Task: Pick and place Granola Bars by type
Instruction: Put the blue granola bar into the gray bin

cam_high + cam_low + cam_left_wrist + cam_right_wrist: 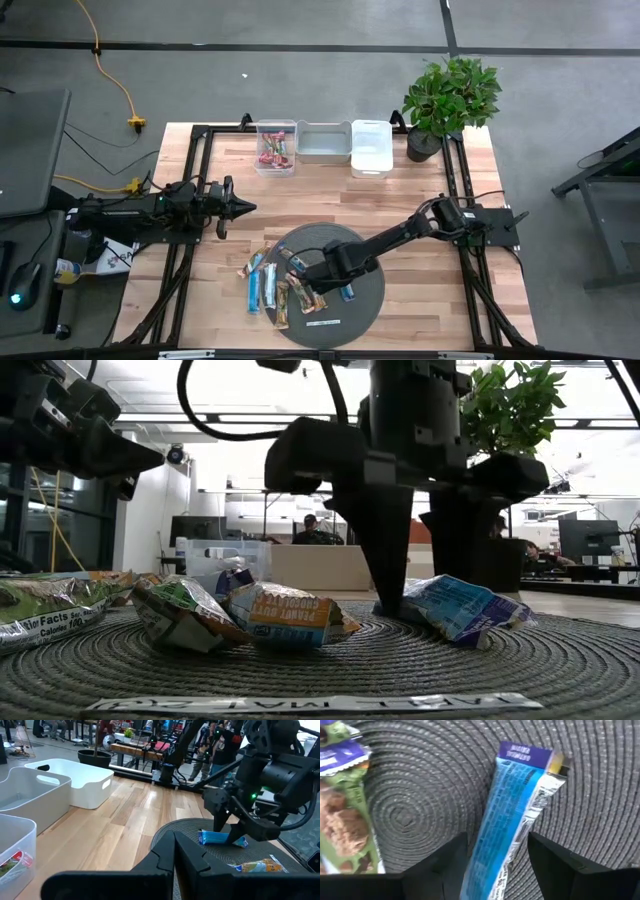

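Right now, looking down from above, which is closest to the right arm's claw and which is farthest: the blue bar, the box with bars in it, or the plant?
1. The blue bar is nearest, on the round mat, right at the right gripper, whose fingers are open around it.
2. The box with bars comes next, at the table's far edge, left end of the row.
3. The plant is farthest, at the far right corner.

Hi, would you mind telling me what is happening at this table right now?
The robot is sorting granola bars by type. The right hand is down on the round woven mat, open, its fingers on either side of a blue-wrapped bar it has not yet gripped. More bars lie at the mat's left edge. The left hand waits apart. One clear bin already holds some bars.
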Controlling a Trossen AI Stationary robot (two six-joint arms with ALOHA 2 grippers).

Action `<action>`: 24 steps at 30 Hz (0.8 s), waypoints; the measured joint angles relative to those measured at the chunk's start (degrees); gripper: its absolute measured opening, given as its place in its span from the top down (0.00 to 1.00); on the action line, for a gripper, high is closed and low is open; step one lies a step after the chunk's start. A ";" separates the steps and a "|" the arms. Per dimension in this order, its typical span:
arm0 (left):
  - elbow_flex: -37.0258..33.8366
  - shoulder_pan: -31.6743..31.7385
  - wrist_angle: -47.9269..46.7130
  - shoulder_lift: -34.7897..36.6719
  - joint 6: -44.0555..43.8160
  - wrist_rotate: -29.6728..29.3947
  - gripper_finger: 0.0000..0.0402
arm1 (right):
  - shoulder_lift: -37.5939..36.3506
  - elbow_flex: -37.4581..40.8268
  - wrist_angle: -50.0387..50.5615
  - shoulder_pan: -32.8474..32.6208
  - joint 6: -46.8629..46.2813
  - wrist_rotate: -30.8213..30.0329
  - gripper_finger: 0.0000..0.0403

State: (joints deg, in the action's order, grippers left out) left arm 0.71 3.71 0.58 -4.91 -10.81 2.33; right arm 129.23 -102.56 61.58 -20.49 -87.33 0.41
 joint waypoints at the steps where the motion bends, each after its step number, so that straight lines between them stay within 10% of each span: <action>1: 0.00 0.00 0.01 0.00 0.01 0.01 1.00 | -0.02 0.37 -0.30 0.00 -0.28 0.01 0.52; 24: 0.00 0.00 0.02 0.00 0.02 0.00 1.00 | -0.02 0.45 -1.53 0.35 -0.72 -1.66 0.55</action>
State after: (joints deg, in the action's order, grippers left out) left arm 0.71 3.70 0.60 -4.91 -10.79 2.33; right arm 129.21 -102.10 60.05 -20.14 -88.05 -1.25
